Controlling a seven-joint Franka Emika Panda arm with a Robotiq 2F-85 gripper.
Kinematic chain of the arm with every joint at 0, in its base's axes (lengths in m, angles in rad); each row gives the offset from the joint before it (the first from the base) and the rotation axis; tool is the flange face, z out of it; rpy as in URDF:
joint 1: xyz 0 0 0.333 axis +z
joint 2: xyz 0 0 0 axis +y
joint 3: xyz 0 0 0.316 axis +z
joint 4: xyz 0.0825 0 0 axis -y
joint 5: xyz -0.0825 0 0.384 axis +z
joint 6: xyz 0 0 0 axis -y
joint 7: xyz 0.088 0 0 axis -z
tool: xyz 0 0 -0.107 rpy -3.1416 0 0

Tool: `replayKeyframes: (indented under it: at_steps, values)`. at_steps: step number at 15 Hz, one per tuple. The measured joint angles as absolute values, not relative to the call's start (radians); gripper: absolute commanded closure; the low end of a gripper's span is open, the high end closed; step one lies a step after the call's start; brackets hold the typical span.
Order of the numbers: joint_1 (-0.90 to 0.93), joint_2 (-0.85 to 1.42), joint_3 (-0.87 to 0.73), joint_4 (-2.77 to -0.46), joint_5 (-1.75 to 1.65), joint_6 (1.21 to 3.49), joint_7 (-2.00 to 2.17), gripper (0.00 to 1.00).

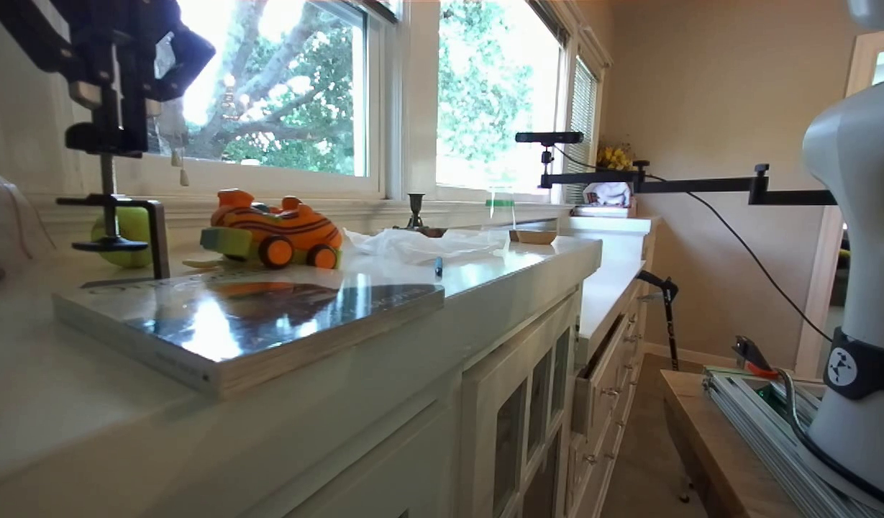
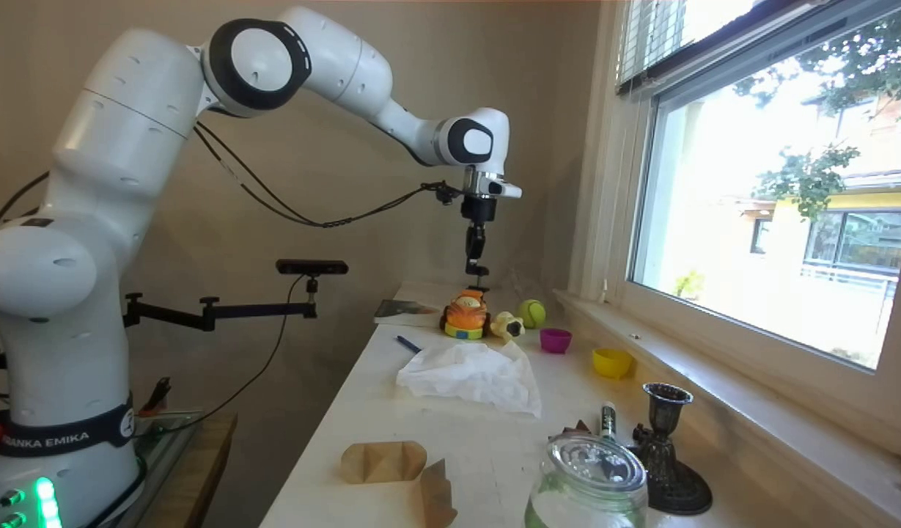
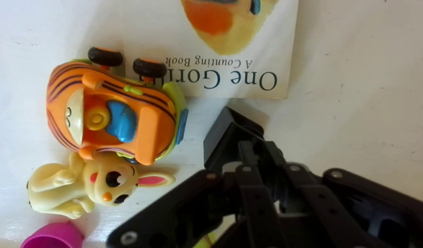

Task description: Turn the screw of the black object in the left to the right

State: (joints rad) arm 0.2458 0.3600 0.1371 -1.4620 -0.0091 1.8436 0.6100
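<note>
Arm (image 2: 347, 70) arched, from where I stand in the room: lower column rising beside the white surface (image 2: 494, 447), elbow high, forearm sloping down, wrist vertical. The pincer (image 3: 259, 150) points straight down and is narrow, its two fingers (image 3: 247, 153) close together on the black knob (image 1: 84, 138) of the screw (image 1: 108, 175). The screw rises upright from the black object (image 3: 218, 137), which stands on the surface just beside the title edge of the book (image 3: 239, 51). Counted around it: one orange toy car (image 3: 151, 127), one cream rabbit (image 3: 101, 184) just beside the car, one yellow-green ball (image 2: 532, 313), one magenta cup (image 2: 555, 339), one yellow cup (image 2: 611, 363), one crumpled white sheet (image 2: 472, 378), one dark candlestick (image 2: 666, 469), one lidded glass jar (image 2: 589, 499). A different camera (image 2: 311, 267) on a black bracket (image 2: 259, 311) appears in each exterior view. Legible lettering: on the book, inverted in the wrist view, "A Counting Book" and "One Gori", the title's end partly hidden by a wheel (image 3: 150, 68); on a dark band (image 2: 61, 440) round the arm's foot, in an exterior view, "FRANKA EMIKA".
</note>
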Motion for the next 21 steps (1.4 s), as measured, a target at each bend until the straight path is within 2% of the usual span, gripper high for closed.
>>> replayKeyframes:
  at_steps: [6,8,13,21]
  values:
    - [0.258,0.291,0.146,-1.463,0.0,1.844,0.61,0.11]
    - [0.26,0.252,0.148,-1.465,0.003,1.844,0.61,0.01]
    - [0.236,0.133,0.133,-1.529,0.005,1.843,0.609,0.0]
    - [0.143,-0.102,0.097,-1.795,-0.046,1.794,0.534,0.0]
